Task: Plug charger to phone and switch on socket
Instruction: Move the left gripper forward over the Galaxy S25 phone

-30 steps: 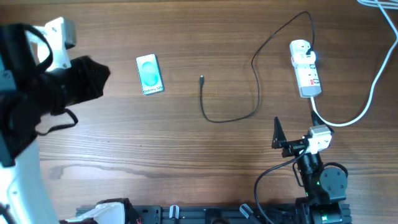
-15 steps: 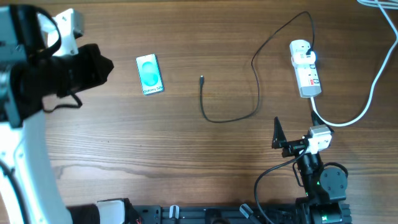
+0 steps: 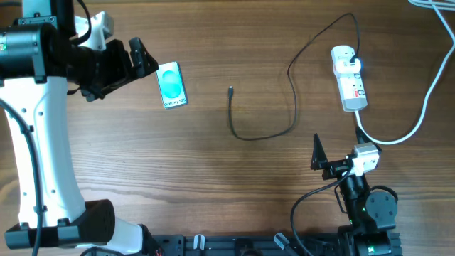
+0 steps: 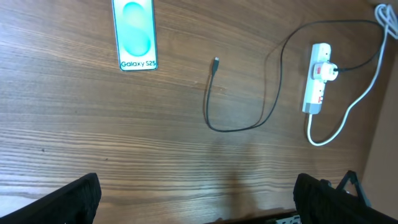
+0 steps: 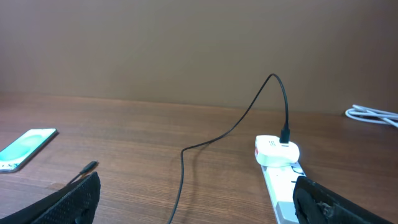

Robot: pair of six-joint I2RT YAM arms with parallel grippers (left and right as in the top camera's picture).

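the left gripper (image 3: 146,55) hangs just left of the phone (image 3: 170,85), its two fingers wide apart and holding nothing. the phone lies flat on the far left of the table (image 3: 142,163), screen up. the black charger (image 3: 293,107) loops across the middle. its small plug tip (image 3: 230,90) lies well apart from the phone. its other end goes into the white block on the socket (image 3: 350,89), far right. the right gripper (image 5: 196,183) is near the front right, fingers apart and empty.
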